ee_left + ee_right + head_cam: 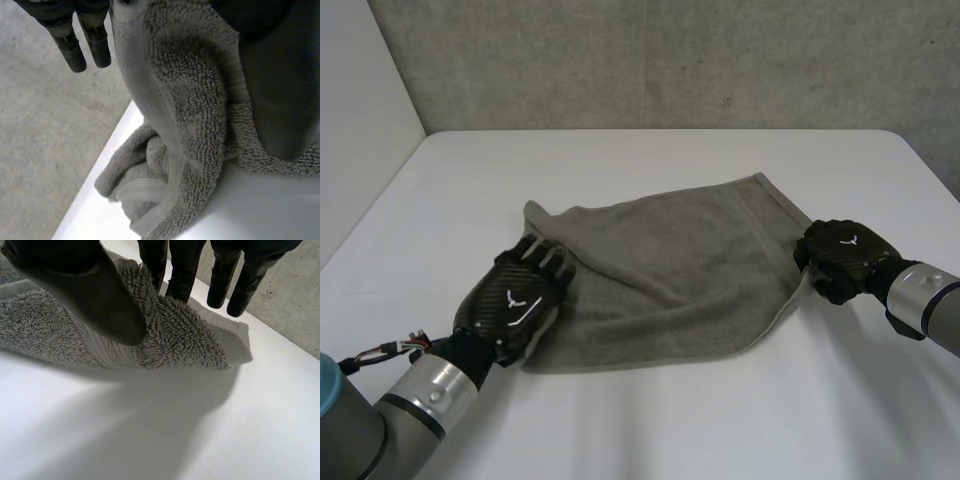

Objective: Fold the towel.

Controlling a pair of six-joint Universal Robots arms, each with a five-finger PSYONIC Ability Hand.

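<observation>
One towel [670, 270] in the right robot hand

A: What colour was the towel [670, 280]?
B: Grey-brown, with a looped pile all over and a plain woven band near its hem.
A: And the table [650, 420]?
B: Plain white. The wall [670, 60] at twelve o'clock was speckled grey.
A: The left hand [515, 300], at eight o'clock?
B: Black, with a carbon weave and a white mark. The right hand [842, 255], at three o'clock, looked the same.

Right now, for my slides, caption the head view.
The right hand grips the right edge of the grey towel on the white table, and the open left hand is over its left side.
</observation>
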